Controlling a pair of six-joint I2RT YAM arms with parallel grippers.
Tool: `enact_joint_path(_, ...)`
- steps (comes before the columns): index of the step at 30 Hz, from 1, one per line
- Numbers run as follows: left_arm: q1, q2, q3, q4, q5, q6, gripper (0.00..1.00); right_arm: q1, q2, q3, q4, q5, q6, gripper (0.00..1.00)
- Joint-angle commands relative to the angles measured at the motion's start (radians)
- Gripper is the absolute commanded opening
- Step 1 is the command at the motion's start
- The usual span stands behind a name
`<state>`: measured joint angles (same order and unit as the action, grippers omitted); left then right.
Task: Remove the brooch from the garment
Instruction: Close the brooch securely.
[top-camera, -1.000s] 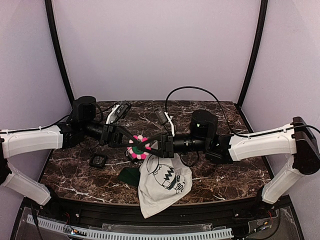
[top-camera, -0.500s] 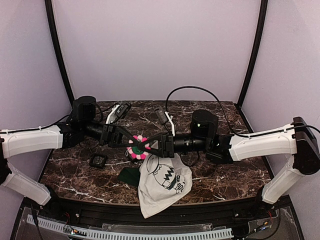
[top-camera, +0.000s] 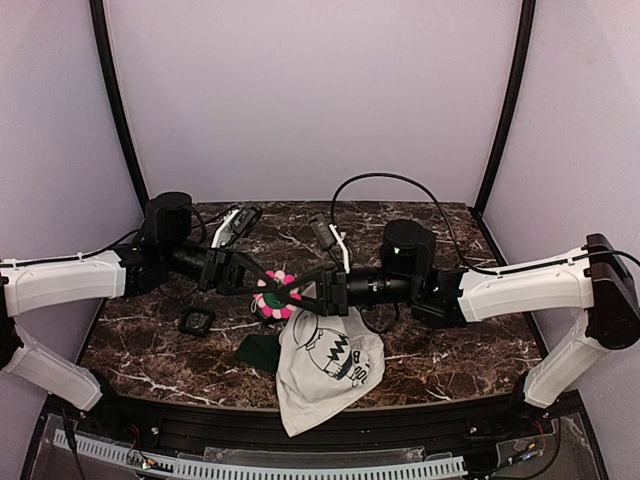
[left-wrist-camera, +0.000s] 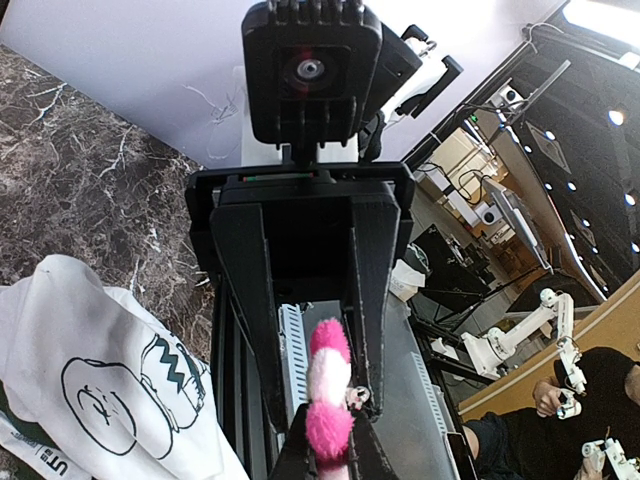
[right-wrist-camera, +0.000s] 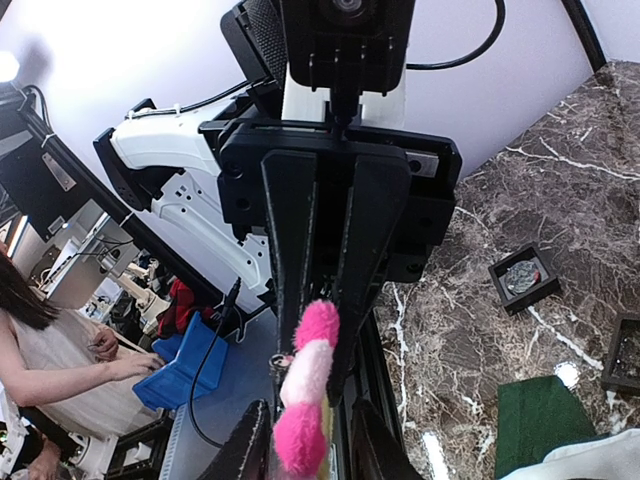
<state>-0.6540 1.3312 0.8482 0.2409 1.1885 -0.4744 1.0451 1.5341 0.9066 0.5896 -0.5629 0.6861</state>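
Observation:
The brooch (top-camera: 277, 295), a fluffy pink and white flower, hangs in the air over the table between the two grippers. My left gripper (top-camera: 262, 285) comes in from the left, shut on the brooch (left-wrist-camera: 328, 385), its fingertips (left-wrist-camera: 300, 450) pinching the lower petal. My right gripper (top-camera: 300, 292) faces it from the right, jaws apart on either side of the brooch (right-wrist-camera: 305, 375) with a gap at each finger (right-wrist-camera: 245, 445). The garment (top-camera: 325, 365), a white T-shirt with a black cartoon print, droops below the right gripper onto the table. Whether it still hangs on the brooch is hidden.
A small black square frame (top-camera: 196, 320) lies on the marble table (top-camera: 450, 350) at left; the right wrist view shows it (right-wrist-camera: 524, 276) holding a metal piece, with another frame (right-wrist-camera: 625, 350) nearby. The garment's dark green sleeve (top-camera: 258, 350) lies flat. A black cable (top-camera: 400, 180) loops over the right arm.
The right gripper's jaws have parted a little around the brooch. Both arms, the brooch and the garment stay where they were.

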Motion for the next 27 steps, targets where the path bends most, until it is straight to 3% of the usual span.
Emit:
enact_joint_path(1,-0.002,-0.007,0.015,-0.010,0.005,0.010,0.01,-0.005,-0.002,0.024,-0.019,0.032,-0.012,0.25)
enact_joint_path(14,-0.002,-0.010,0.015,-0.013,0.005,0.013,0.01,-0.020,0.002,0.034,-0.104,0.141,0.020,0.06)
enact_joint_path(27,-0.002,-0.012,0.017,-0.023,-0.001,0.021,0.01,-0.038,0.000,0.003,-0.060,0.123,0.048,0.05)
